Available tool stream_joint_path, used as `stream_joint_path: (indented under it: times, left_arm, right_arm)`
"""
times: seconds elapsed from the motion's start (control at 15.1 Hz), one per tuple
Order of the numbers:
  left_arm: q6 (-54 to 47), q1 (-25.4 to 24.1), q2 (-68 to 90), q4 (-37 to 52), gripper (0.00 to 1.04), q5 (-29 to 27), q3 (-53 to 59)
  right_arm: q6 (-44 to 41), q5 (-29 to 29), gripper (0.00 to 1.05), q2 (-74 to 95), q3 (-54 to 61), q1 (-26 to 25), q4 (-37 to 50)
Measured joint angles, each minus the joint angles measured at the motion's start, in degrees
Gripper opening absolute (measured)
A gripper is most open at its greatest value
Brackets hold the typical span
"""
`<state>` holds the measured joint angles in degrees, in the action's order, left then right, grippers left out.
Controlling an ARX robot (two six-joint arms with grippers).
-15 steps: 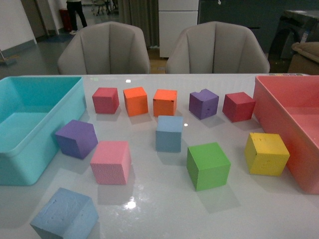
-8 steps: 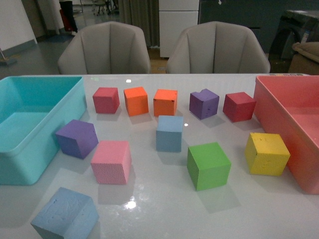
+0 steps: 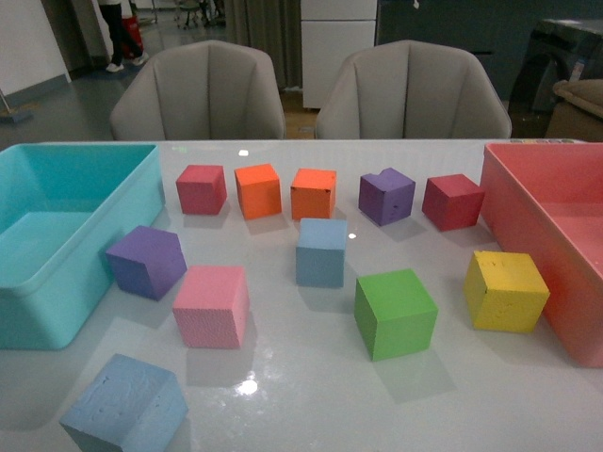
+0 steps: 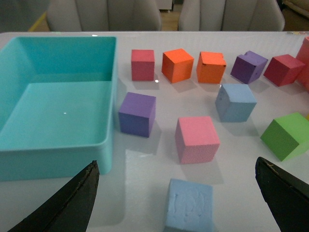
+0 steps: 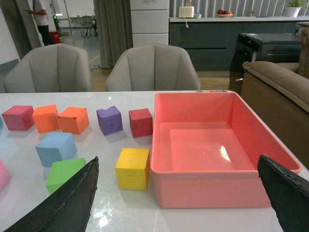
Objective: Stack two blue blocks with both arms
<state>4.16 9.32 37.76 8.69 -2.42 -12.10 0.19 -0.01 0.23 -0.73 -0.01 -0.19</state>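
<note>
L gripper (image 4: 176, 162), R gripper (image 5: 178, 158) spread wide; blue blocks (image 3: 320, 252) (image 3: 124, 407) apart (unstacked), prob. untouched.

Eleven cubes (image 3: 320, 252) — two bins (image 3: 141, 205), two chairs (image 3: 198, 89)

Left gripper (image 4: 177, 164), left wrist view: jaws spread wide, with only the two black, tapering fingers (image 4: 72, 203) visible as dark wedges at opposite lower corners of the picture, their tips pointing inward and upward. Right gripper (image 5: 178, 158), right wrist view: the same pose, jaws parted wide, black fingers (image 5: 285, 193) entering from the two lower corners. Both grippers are held aloft and level, touching nothing; red pads and wrist links are hidden from view.
</note>
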Motion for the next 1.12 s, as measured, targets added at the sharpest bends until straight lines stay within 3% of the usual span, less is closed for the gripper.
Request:
stream_joint_path:
  times: [0.13, 0.33, 0.73, 1.12]
  left_arm:
    - [0.98, 5.22, 16.48, 8.70, 0.98, -1.70, -4.63]
    - [0.96, 9.75, 34.16, 11.45, 0.98, -5.31, -9.31]
    - [0.70, 7.67, 47.56, 9.73, 0.98, -3.91, -12.70]
    - [2.01, 5.68, 50.31, 6.60, 0.98, 1.49, -13.75]
  right_arm:
    - [0.02, 0.00, 0.98, 0.00, 0.00, 0.00, 0.00]
    - [0.00, 0.00, 0.98, 0.00, 0.00, 0.00, 0.00]
    - [0.00, 0.00, 0.98, 0.00, 0.00, 0.00, 0.00]
    - [0.00, 0.00, 0.98, 0.00, 0.00, 0.00, 0.00]
